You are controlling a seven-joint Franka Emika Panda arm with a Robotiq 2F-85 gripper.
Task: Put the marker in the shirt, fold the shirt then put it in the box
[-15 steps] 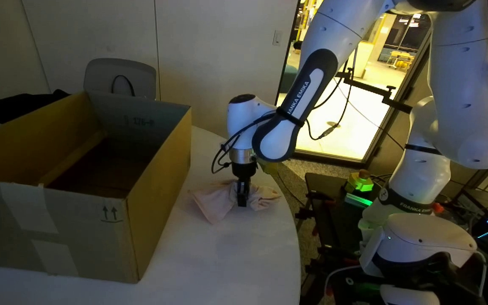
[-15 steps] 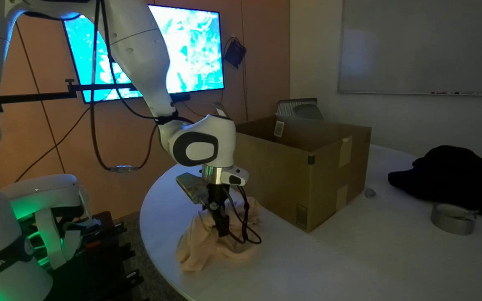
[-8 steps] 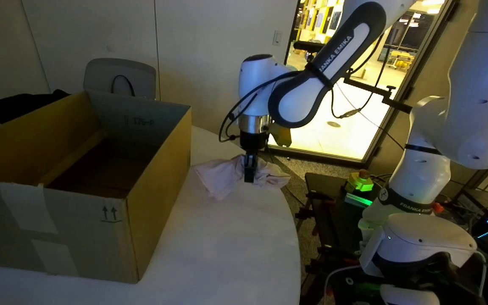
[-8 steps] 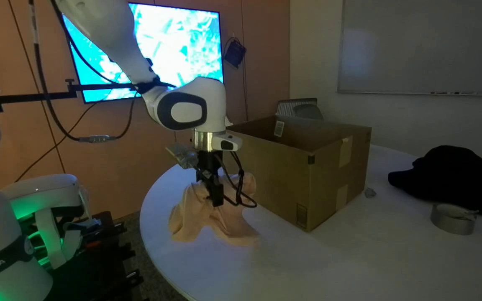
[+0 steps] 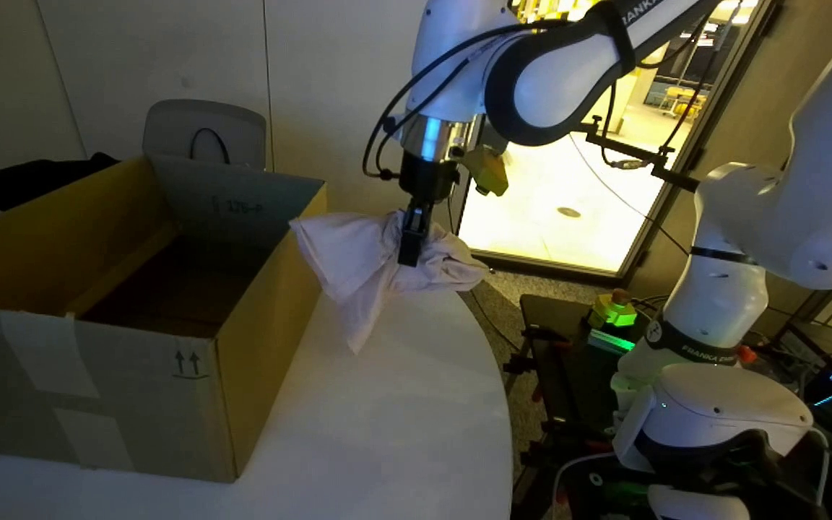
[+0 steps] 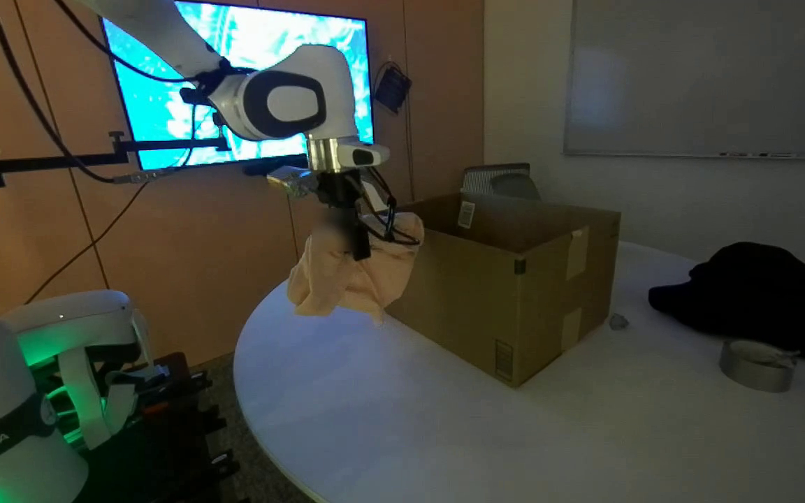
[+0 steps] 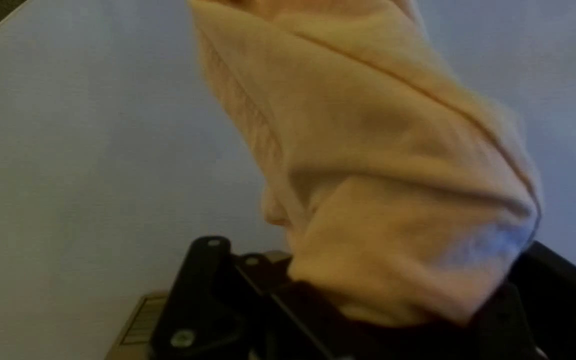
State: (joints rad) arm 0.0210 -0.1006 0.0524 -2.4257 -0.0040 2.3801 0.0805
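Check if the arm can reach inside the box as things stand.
Probably not straight across: the shirt in the gripper seems to hang below the rim of the box, so the wall beside it may block. The top is open; raising the shirt should clear it.

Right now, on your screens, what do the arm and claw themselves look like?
The arm is mostly white and rounded, with a black-rimmed cover and black cables gathered by a black strap. A dark band low on it carries pale FRANKA EMIKA letters. A silver ring sits above the claw, which is black with slim fingers; the wrist view shows round bolts.
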